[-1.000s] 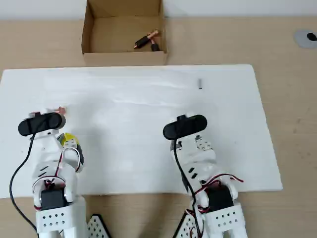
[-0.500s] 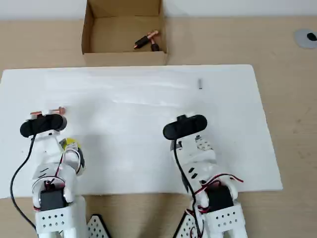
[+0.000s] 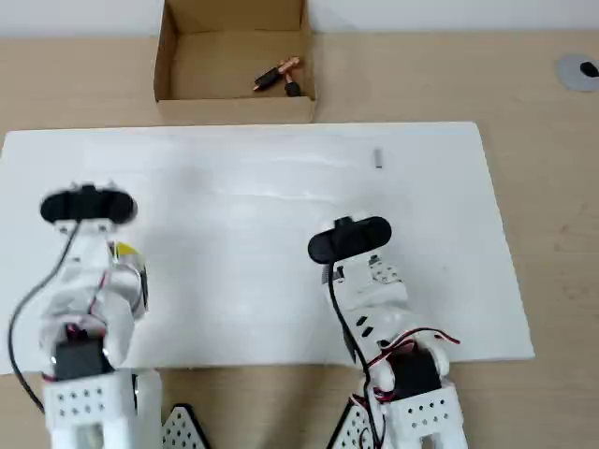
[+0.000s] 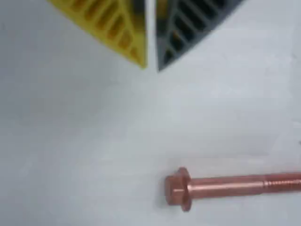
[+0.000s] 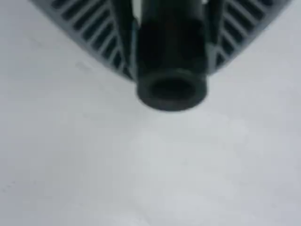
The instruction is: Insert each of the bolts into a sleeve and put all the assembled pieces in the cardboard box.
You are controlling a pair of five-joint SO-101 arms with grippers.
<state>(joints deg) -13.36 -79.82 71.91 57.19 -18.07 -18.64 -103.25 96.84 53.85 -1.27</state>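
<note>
Left gripper [image 4: 150,63] pinched closed, empty; right gripper [image 5: 171,66] clamps a black tubular sleeve [image 5: 172,92].
Copper flanged bolt [image 4: 225,186] lies on white mat [image 4: 70,141] near the empty gripper.

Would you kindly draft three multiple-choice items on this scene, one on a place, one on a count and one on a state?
1. Where does the loose copper-coloured hex-head bolt lie?
A) on the bare wooden tabletop
B) on the white mat
C) upright in a holder

2. How many assembled pieces lie in the brown cardboard box?
A) none
B) six
C) two

3. What is the state of the right claw?
A) shut on a black tubular sleeve
B) open and empty
C) shut on a yellow block

Answers:
1 B: the left wrist view shows it flat on the mat, clear of the left claw.
2 C: the high view shows two pieces in the box's near right corner.
3 A: the right wrist view shows the sleeve clamped between its fingers.
</note>
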